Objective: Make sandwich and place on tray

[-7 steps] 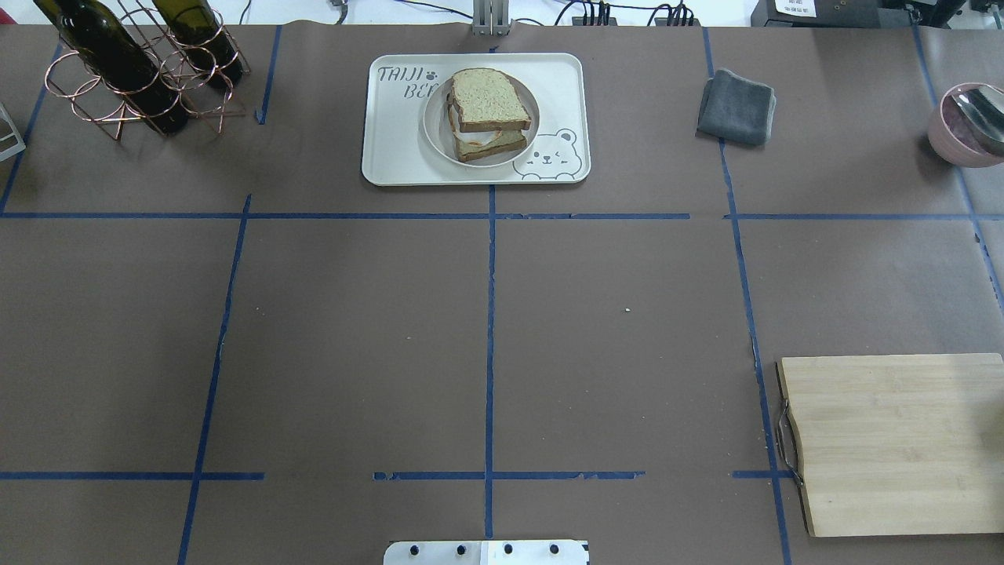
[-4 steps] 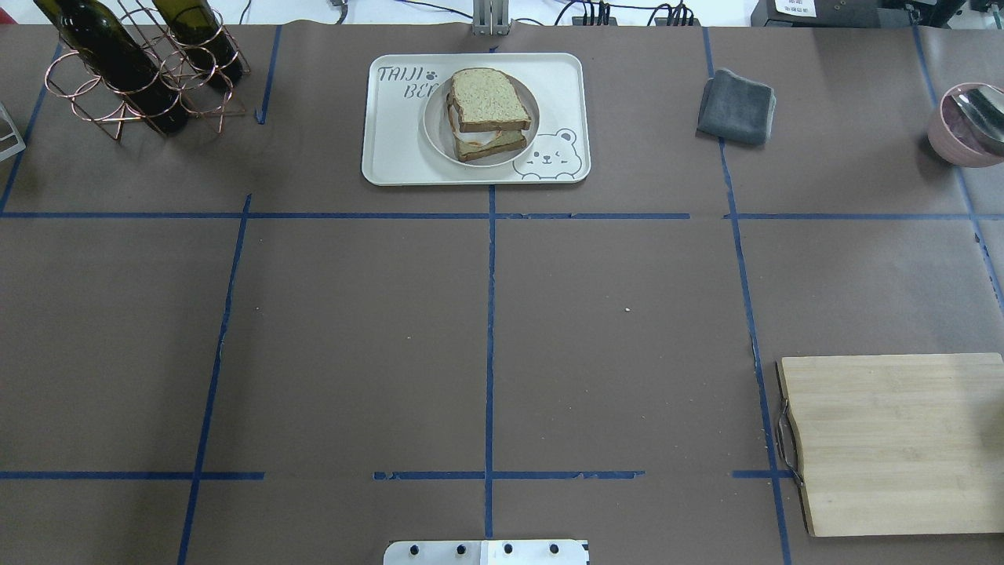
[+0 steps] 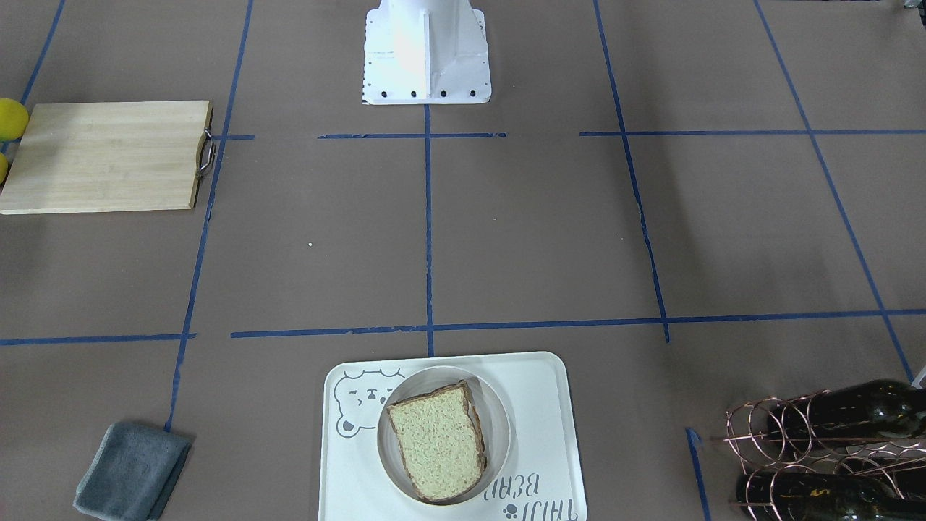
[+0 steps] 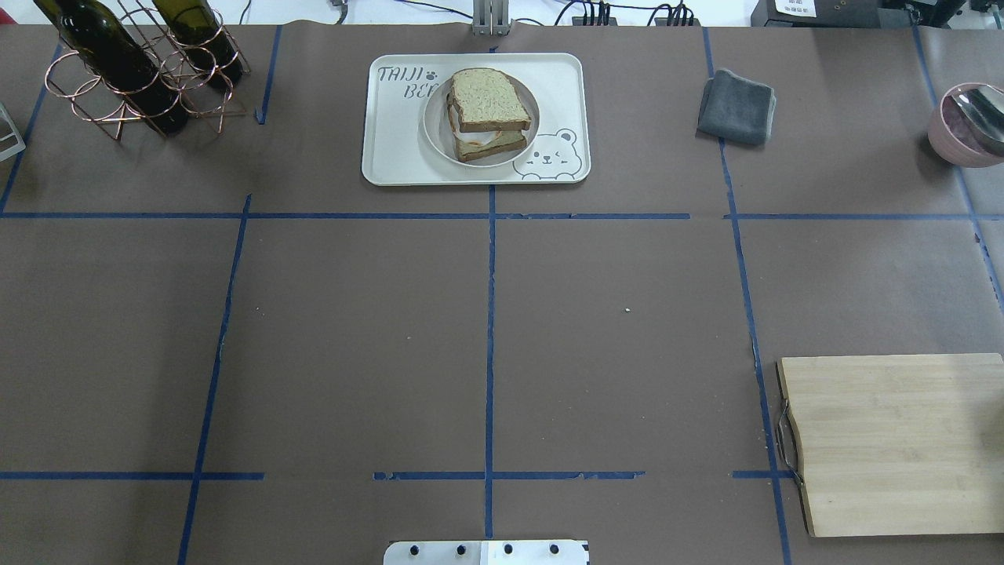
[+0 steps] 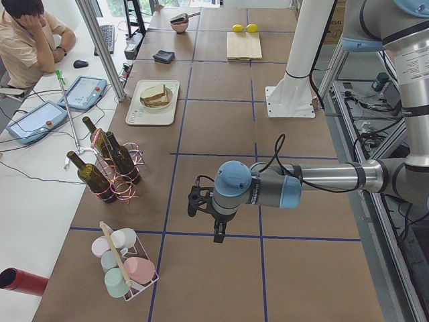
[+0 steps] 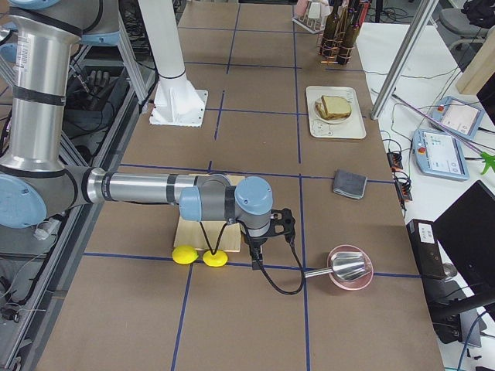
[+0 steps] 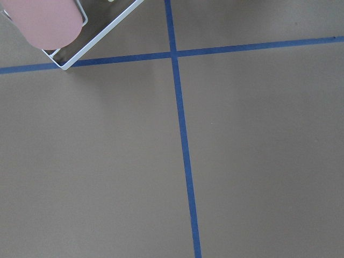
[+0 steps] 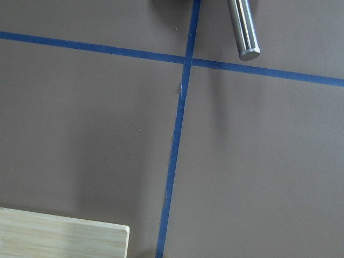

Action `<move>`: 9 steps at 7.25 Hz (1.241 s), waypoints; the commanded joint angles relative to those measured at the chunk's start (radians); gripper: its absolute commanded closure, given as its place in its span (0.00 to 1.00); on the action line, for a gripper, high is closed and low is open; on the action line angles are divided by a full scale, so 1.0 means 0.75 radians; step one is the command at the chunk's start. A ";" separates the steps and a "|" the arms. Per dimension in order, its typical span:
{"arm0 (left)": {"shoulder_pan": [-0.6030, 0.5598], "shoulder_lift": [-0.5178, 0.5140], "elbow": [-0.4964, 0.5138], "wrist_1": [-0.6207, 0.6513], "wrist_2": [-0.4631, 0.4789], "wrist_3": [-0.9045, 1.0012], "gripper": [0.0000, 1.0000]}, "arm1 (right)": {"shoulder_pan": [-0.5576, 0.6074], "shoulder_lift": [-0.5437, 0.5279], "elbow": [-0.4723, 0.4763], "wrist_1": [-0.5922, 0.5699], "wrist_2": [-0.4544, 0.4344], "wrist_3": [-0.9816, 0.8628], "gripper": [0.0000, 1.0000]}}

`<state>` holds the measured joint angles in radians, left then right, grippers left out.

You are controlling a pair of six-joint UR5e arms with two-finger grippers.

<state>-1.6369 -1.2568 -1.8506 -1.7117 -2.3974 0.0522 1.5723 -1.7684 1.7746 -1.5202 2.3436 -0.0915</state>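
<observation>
Left fingers (image 5: 218,232), right fingers (image 6: 255,252) above table (image 5: 221,137), gap unclear; sandwich (image 4: 488,100) on tray (image 4: 394,149)

Brown table (image 4: 353,337), blue tape grid (image 4: 489,314), white desk (image 5: 33,208)

Your count, operator:
- Tray (image 4: 392,149): one.
- Round plate (image 4: 436,125): one.
- Sandwich (image 3: 438,441): one, with two bread slices (image 4: 488,98) (image 4: 502,143) showing.
- Wine bottles (image 4: 118,67) (image 4: 200,39): you see two from overhead.
- Copper rack (image 4: 205,98): one.
- Grey cloth (image 4: 737,106): one.
- Pink bowl (image 4: 953,145): one.
- Metal ladle (image 4: 980,110): one.
- Wooden board (image 4: 894,443): one.
- Lemons (image 6: 184,255) (image 6: 215,259): two.
- Control pads (image 6: 462,117) (image 6: 441,153): two.
- Cups (image 5: 139,269): several, exact number unclear to you.
</observation>
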 commanded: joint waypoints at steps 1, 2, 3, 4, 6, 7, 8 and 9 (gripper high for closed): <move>-0.004 -0.003 -0.023 0.000 0.018 0.000 0.00 | 0.000 0.002 0.000 0.002 -0.002 0.007 0.00; 0.002 -0.005 -0.012 0.000 0.020 0.000 0.00 | 0.000 0.000 0.000 0.002 -0.004 0.001 0.00; 0.000 -0.010 -0.015 -0.002 0.020 0.000 0.00 | 0.000 0.000 -0.002 0.008 -0.004 -0.011 0.00; 0.002 -0.012 -0.011 -0.004 0.020 -0.002 0.00 | 0.000 -0.009 -0.016 0.085 -0.006 -0.011 0.00; 0.002 -0.016 -0.005 -0.006 0.020 -0.002 0.00 | 0.000 -0.015 -0.028 0.117 -0.006 -0.001 0.00; 0.002 -0.016 -0.007 -0.008 0.020 -0.002 0.00 | 0.000 -0.015 -0.026 0.115 -0.006 0.007 0.00; 0.002 -0.016 -0.005 -0.006 0.020 -0.002 0.00 | 0.000 -0.013 -0.026 0.115 -0.006 0.007 0.00; 0.002 -0.016 -0.003 -0.006 0.020 -0.002 0.00 | 0.000 -0.013 -0.026 0.115 -0.008 0.007 0.00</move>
<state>-1.6353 -1.2685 -1.8545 -1.7169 -2.3823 0.0506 1.5723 -1.7785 1.7550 -1.4347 2.3390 -0.0870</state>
